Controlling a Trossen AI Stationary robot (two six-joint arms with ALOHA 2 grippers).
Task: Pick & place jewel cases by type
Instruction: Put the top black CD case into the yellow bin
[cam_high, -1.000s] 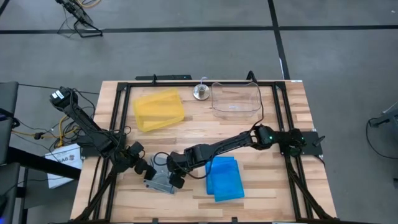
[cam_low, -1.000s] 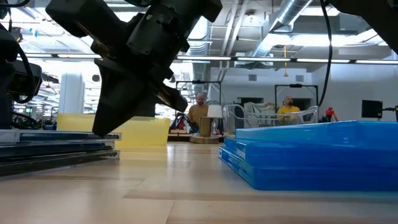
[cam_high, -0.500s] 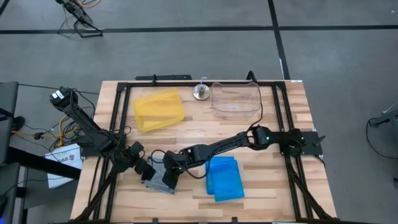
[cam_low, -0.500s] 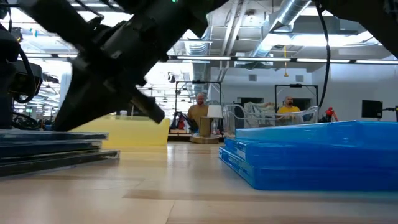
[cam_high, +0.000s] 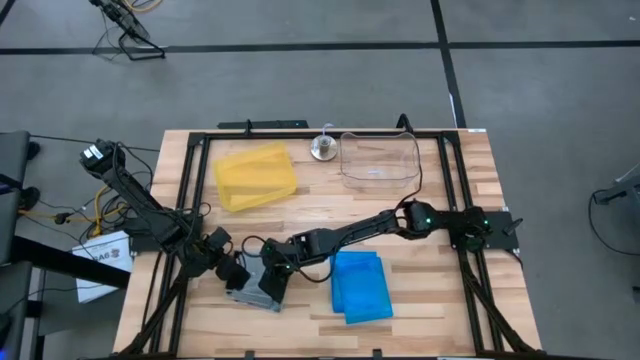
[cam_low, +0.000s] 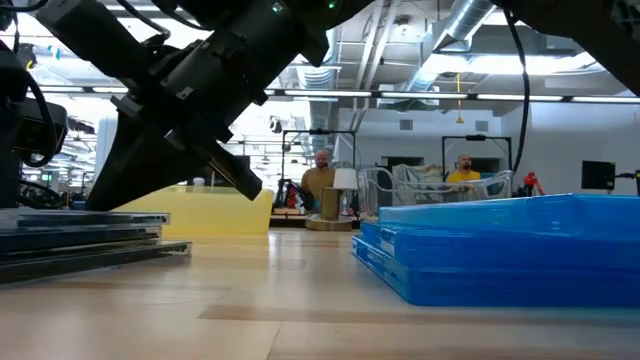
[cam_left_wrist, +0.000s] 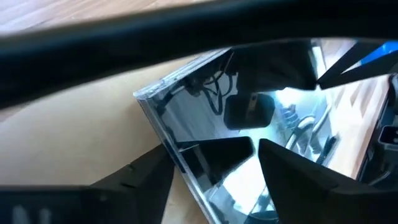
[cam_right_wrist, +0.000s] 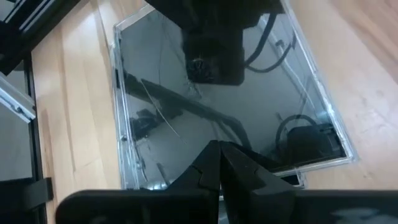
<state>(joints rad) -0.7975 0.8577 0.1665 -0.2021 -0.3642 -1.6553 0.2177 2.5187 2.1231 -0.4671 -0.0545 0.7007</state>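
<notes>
Right gripper (cam_right_wrist: 219, 163), jaws closed and empty, presses the clear-grey jewel cases (cam_high: 262, 288); left gripper (cam_left_wrist: 214, 165) open, seemingly touching their edge.

glossy mirror-like clear-grey jewel cases (cam_right_wrist: 217, 93), translucent blue plastic cases (cam_high: 360, 285), smooth wood table (cam_high: 330, 205).

I see the wooden counter (cam_high: 420, 290) carrying a yellow tray (cam_high: 256, 176) upper left, clear tub (cam_high: 380, 158) upper right, grey cases (cam_high: 258, 288) and blue cases (cam_high: 360, 286) at lower centre.

Closed right tool (cam_right_wrist: 219, 163), over clear-grey jewel case (cam_right_wrist: 249, 106), wooden table (cam_right_wrist: 68, 124)
</notes>
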